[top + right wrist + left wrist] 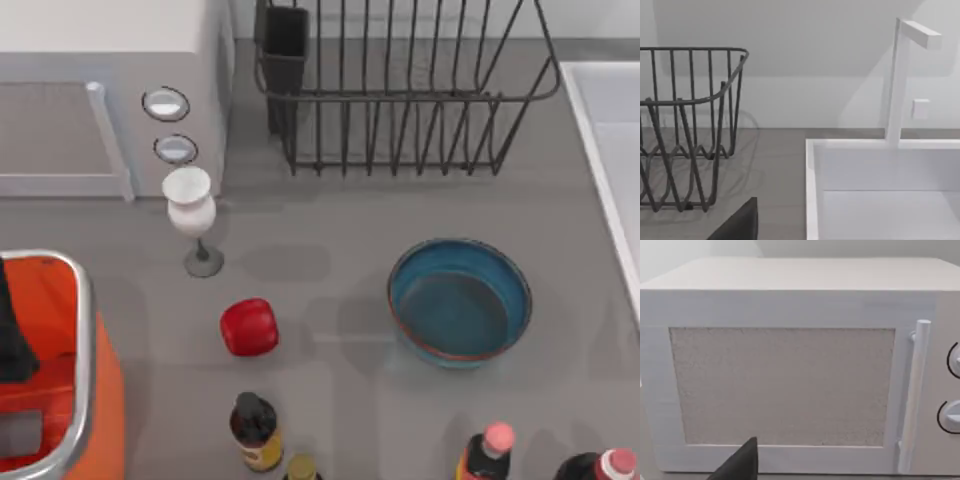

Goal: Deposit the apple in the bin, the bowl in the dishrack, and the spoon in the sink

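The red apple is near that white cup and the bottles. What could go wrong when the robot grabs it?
Two possible slips:
1. The tall white goblet stands close behind the glossy red apple; a reaching arm might tip it.
2. The dark brown bottle stands just in front, so the orange bin route could clip it.

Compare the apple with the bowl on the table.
The apple is small, red and solid; the bowl is much wider, blue and hollow, open side up. The apple lies nearer the bin, the bowl nearer the sink. Both rest on the grey table, ungripped.
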`<state>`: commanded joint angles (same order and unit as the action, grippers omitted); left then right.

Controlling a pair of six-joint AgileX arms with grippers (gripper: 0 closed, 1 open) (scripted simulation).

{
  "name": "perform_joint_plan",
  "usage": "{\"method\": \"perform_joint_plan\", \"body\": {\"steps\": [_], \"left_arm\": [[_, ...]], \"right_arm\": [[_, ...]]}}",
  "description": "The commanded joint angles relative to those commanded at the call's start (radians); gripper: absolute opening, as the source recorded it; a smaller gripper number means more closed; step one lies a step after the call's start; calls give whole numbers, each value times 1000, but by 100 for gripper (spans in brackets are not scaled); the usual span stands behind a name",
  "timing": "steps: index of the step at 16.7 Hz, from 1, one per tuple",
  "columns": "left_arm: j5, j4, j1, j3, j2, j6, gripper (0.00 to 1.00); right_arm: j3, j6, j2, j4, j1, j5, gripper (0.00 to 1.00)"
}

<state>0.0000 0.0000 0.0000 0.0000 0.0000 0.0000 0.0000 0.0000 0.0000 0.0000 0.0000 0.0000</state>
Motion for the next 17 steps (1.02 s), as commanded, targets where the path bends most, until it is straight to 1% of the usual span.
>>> {"method": "perform_joint_plan", "body": {"steps": [4, 7, 11, 17], "left_arm": [[4, -16, -15, 25, 30, 6, 100], [17, -81, -71, 120, 154, 30, 100], [35, -241, -193, 320, 440, 93, 100], [48, -585, -408, 723, 1020, 252, 100]], "right_arm": [[0, 0, 0, 0, 0, 0, 100], [0, 0, 0, 0, 0, 0, 100], [0, 0, 0, 0, 0, 0, 100], [0, 0, 0, 0, 0, 0, 100]]}}
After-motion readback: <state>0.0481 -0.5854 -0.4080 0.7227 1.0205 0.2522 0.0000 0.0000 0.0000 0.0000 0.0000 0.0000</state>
